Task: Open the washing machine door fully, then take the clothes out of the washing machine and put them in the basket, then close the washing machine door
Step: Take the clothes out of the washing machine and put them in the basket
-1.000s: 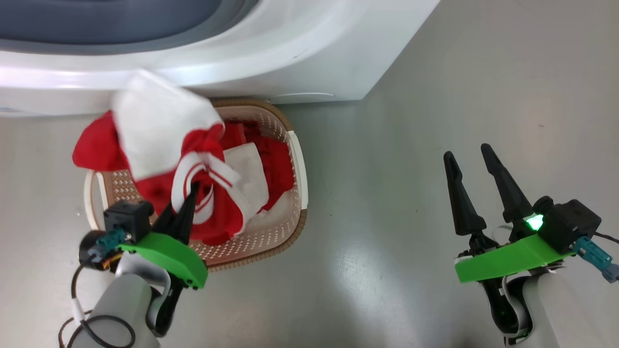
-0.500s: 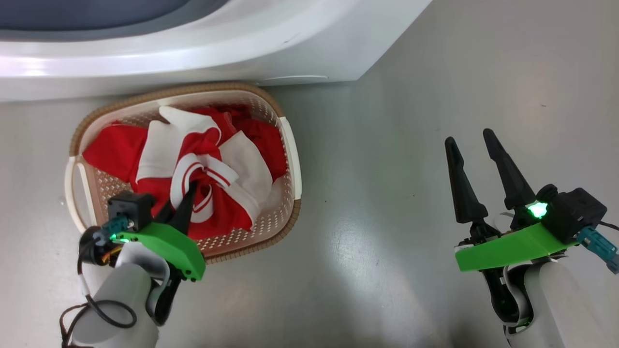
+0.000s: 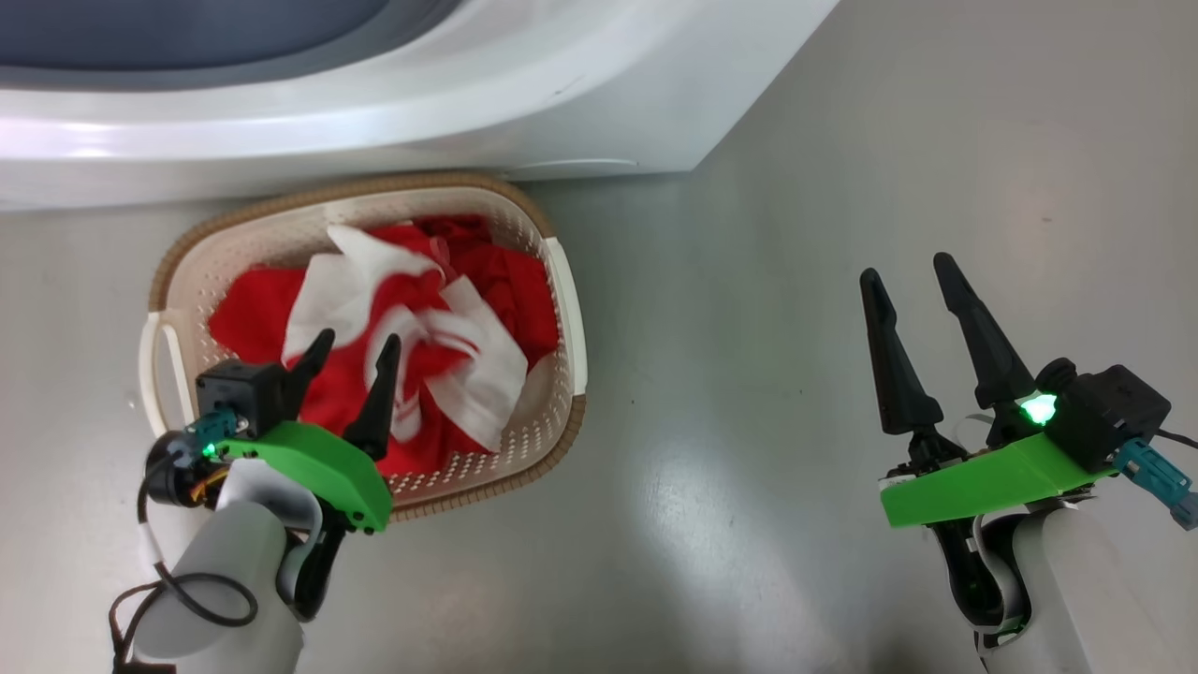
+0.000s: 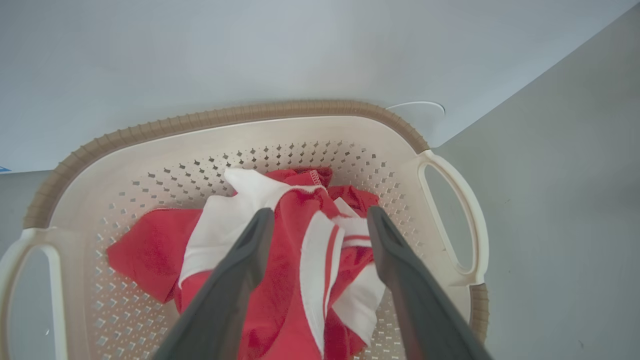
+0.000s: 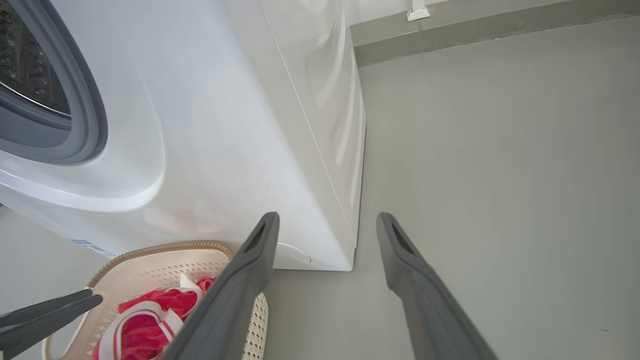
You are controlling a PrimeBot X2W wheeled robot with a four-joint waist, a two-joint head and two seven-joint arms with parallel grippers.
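Bare grey floor, soft even light

The floor [image 3: 767,309] is smooth, pale grey and faintly glossy, with a broad milky glare [image 3: 697,487] on it and a few tiny dark specks [image 3: 1046,244]. In the right wrist view it runs back to a wall [image 5: 380,10] whose foot is lined with a darker grey skirting [image 5: 475,30]. The strip above is white, with a small white fitting [image 5: 416,11] at the skirting's top edge.

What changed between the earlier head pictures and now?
The left pincer lowered the red-and-white fabric clothes into the cream perforated plastic basket, then opened and let them go. The right pincer stayed open and empty over the grey floor; the big white washing machine stayed put.
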